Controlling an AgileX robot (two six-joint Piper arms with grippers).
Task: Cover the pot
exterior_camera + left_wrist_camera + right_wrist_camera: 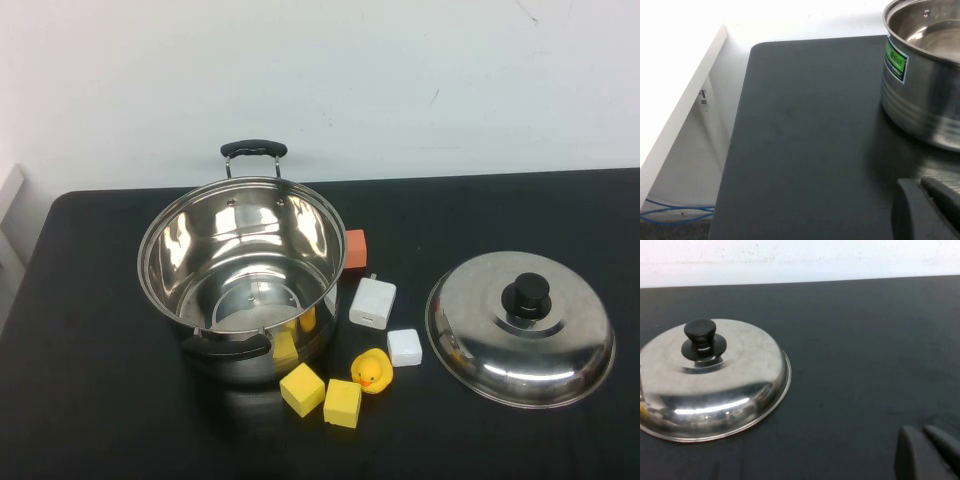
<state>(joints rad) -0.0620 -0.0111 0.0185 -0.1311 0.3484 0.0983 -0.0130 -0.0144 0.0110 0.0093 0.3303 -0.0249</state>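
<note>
The left end effector [927, 210] is hovering high over the black surface [805, 140] near the pot [240, 275], its fingers lying close together. The right end effector [927, 452], fingers likewise nearly touching, is sitting apart from the lid [710, 380]. The uncovered pot is standing upright left of centre.

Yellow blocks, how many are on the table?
2: one yellow block in front of the pot, the other yellow block touching its right side, below the rubber duck. The yellow seen on the pot's wall looks like a reflection.
</note>
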